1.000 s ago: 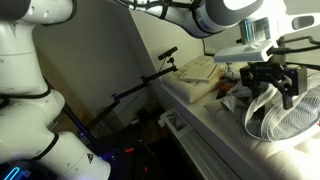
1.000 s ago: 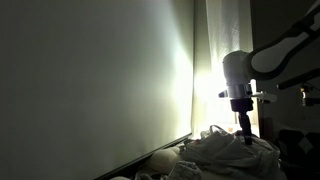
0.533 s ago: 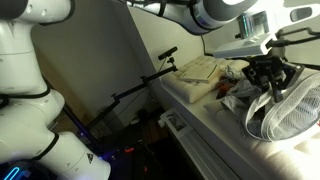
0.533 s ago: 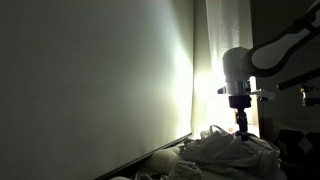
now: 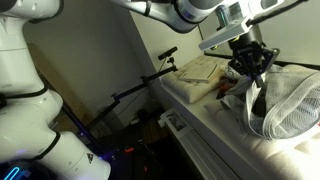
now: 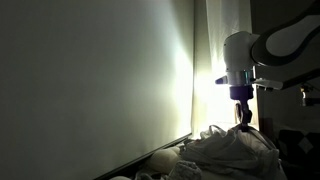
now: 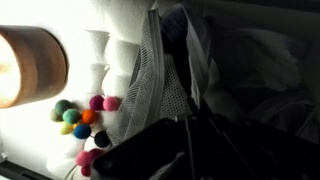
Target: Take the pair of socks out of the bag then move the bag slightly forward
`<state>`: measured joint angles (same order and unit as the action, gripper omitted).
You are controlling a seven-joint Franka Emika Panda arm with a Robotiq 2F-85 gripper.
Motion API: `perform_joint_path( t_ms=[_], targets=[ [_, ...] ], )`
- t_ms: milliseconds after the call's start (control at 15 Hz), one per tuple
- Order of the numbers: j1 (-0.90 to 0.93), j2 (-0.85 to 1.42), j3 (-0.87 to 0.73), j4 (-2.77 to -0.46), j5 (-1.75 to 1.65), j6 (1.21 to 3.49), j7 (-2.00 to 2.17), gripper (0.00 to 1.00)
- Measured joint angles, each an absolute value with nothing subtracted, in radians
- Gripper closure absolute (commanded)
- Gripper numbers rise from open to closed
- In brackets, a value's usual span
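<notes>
The bag [image 5: 292, 98] is a white see-through mesh sack lying on the padded white surface [image 5: 215, 125]. My gripper [image 5: 251, 68] stands over its near edge, and the mesh rises toward the fingers. In the wrist view the gripper [image 7: 190, 114] is shut, with a fold of the bag's mesh [image 7: 150, 75] running up from between its tips. A dark shape [image 7: 174, 27] shows behind the mesh; I cannot tell whether it is the pair of socks. In the dim exterior view the gripper [image 6: 243, 116] sits on the crumpled bag [image 6: 232, 155].
A red-orange item [image 5: 229, 92] lies beside the bag. Cream folded cloths [image 5: 199, 70] are stacked behind it. Coloured pom-poms [image 7: 84, 116] and a round wooden piece [image 7: 30, 65] show in the wrist view. The surface drops off at its front edge [image 5: 190, 125].
The jaws have gone from open to shut on the bag's mesh. The gripper has shifted slightly toward the cloths and turned, and the bag's edge is drawn up while its round opening still shows.
</notes>
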<state>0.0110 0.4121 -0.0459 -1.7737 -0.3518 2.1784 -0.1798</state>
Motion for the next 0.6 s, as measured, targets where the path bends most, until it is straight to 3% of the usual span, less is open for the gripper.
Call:
perform_joint_path(
  t_ms=[600],
  targets=[
    [0.048,0.380,0.004,-1.875,-0.388,1.948,-0.375,0.99]
  ],
)
